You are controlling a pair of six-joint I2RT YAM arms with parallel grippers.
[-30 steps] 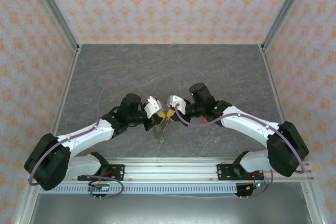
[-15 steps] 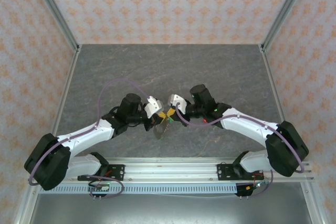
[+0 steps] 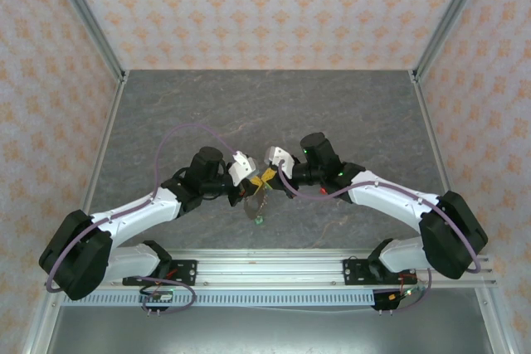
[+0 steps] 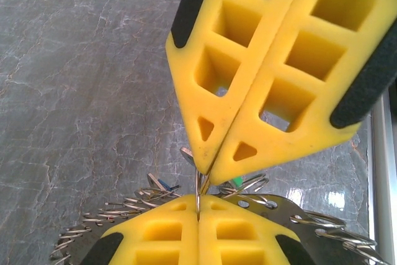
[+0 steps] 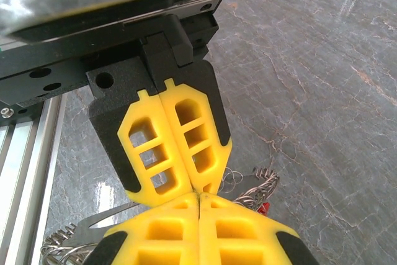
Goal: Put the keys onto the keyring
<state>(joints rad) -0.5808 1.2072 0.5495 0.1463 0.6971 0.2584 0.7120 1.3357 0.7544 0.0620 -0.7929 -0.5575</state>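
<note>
Because the left end effector [image 4: 198, 208] covers it, keyring [image 4: 121, 208] shows partly.

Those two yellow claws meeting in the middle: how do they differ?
The left gripper reaches in from the left, the right gripper from the right. In the left wrist view the left gripper's fingers stand upright while the right gripper's slant. The left gripper pinches a keyring wire; the right gripper's catch is unclear. Both are shut, tips meeting.
</note>
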